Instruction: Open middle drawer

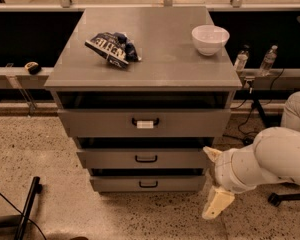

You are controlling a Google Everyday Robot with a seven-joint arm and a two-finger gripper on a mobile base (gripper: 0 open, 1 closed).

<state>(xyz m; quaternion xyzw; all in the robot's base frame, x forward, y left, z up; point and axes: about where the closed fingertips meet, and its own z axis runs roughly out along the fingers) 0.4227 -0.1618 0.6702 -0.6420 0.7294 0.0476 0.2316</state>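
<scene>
Just the one camera view. My gripper point(212, 180) hangs low by the right front corner of the cabinet point(160, 69), fingers spread wide with nothing between them. The middle drawer point(110, 159) is second of three and looks pushed in, its long axis running side to side. Its black loop handle point(146, 158) sits toward the view's left of me, about level with my upper finger, so I reckon it's a sideways reach.
</scene>
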